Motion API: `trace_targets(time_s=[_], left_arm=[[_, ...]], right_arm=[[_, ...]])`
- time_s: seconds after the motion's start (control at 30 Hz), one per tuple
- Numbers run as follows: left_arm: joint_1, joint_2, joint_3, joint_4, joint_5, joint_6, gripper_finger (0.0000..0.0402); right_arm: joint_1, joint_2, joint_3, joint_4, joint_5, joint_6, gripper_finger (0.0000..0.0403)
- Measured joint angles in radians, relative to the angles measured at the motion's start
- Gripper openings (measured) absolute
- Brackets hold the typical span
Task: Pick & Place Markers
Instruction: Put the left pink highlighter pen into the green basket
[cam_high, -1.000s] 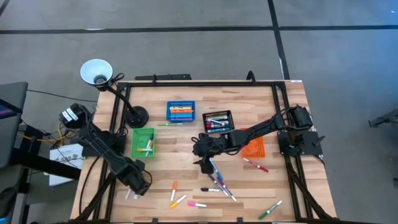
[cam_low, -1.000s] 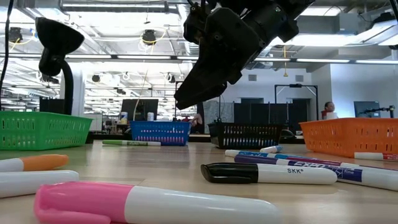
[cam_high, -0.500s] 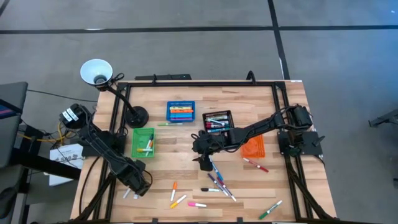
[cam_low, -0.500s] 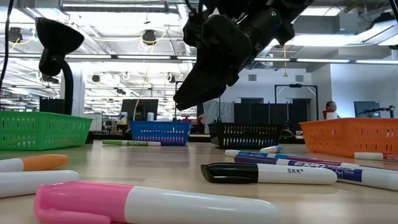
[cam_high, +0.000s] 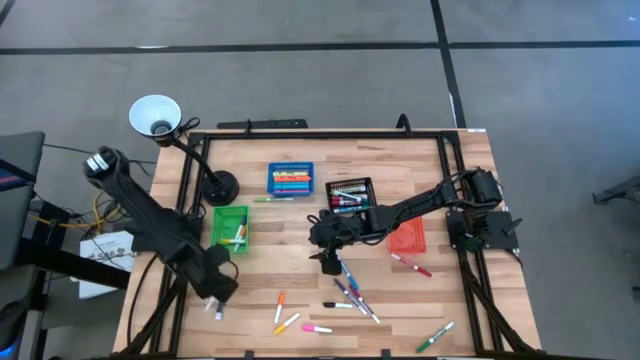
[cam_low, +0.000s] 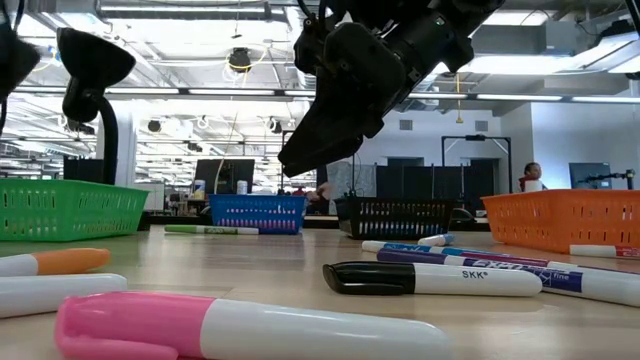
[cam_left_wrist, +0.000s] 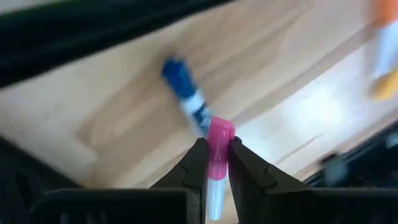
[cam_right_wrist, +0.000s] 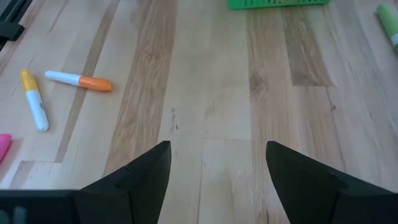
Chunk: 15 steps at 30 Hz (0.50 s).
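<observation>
The left gripper (cam_left_wrist: 211, 163) pinches 1 pink-capped marker (cam_left_wrist: 216, 163) near the table's front-left corner, right by its cap. The hold looks thin, so a quick swing toward the green bin (cam_high: 229, 228) might twist it loose. The right gripper (cam_high: 330, 262) hangs wide open over bare table just left of the middle pile.

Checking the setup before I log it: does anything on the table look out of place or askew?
Nothing damaged. Loose markers lie scattered at mixed angles on the table, outside the bins. The left claw grips a pink-capped marker.
</observation>
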Motion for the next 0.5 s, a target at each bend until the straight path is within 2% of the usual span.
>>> trace_targets(time_s=[0.17,0.33,0.4,0.5], left_arm=[[0.029,-0.145,0.000,-0.059,-0.264,0.092,0.0045],[0.122,-0.242,0.001,-0.075,-0.555,0.329,0.0045],[0.178,-0.263,0.001,-0.083,-0.608,0.431,0.0046],[0.280,-0.270,0.001,-0.105,-0.624,0.537,0.0047]], right_arm=[[0.000,0.000,0.000,0.002,0.000,0.000,0.0255],[0.000,0.000,0.000,0.005,0.000,0.000,0.0255],[0.000,0.000,0.000,0.005,0.000,0.000,0.0255],[0.000,0.000,0.000,0.005,0.000,0.000,0.0255]])
